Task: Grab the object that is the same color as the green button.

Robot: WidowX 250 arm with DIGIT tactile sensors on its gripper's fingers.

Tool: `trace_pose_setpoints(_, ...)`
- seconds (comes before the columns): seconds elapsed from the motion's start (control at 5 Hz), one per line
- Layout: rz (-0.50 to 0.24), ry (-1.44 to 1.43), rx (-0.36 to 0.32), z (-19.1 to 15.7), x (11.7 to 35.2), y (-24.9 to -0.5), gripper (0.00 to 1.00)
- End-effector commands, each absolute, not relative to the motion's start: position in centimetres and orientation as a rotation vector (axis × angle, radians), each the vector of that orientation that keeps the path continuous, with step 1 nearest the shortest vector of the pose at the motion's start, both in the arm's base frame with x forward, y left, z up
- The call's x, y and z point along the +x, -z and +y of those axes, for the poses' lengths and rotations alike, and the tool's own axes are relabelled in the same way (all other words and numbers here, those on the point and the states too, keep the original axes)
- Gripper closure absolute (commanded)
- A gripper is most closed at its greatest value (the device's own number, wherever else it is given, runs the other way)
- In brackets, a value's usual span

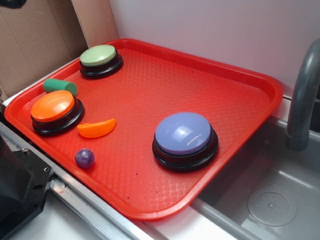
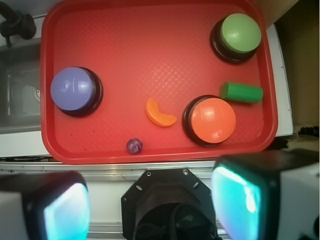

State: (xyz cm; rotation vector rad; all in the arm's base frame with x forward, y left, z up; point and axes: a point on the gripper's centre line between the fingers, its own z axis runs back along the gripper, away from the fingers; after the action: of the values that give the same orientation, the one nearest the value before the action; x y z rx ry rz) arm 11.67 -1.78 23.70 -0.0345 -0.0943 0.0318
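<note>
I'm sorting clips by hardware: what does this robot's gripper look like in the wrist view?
The gripper has two blocky fingers with black and pale grey casings and glossy teal-cyan inner pads. Between them sits a black octagonal mount with small screws and dark cabling beneath it.

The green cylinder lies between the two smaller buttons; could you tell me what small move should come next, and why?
Probably carry the open gripper out over the green cylinder. The wrist view shows the gripper hanging off the red tray, with the cylinder lying free between the orange button and the green button.
</note>
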Motion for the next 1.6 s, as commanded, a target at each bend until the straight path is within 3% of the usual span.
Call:
trace_pose_setpoints(0.0, -0.094, -0.032, -0.035, -1.8, 11.7, -23.7, 0.00)
trace_pose_setpoints(0.4, -0.142, -0.457, -0.025, 1.2, 14.6, -20.6, 0.00)
trace_pose_setpoints(0.6, -0.195, -0.708, -0.084, 4.3, 15.5, -18.6, 0.00)
trace_pose_setpoints(1.0, -0.296, -1.196, -0.002, 8.7, 15.9, -14.0, 0.00)
trace_pose_setpoints(1.4, -0.344, -1.366, 0.092, 11.2, 17.4, -10.3, 0.00)
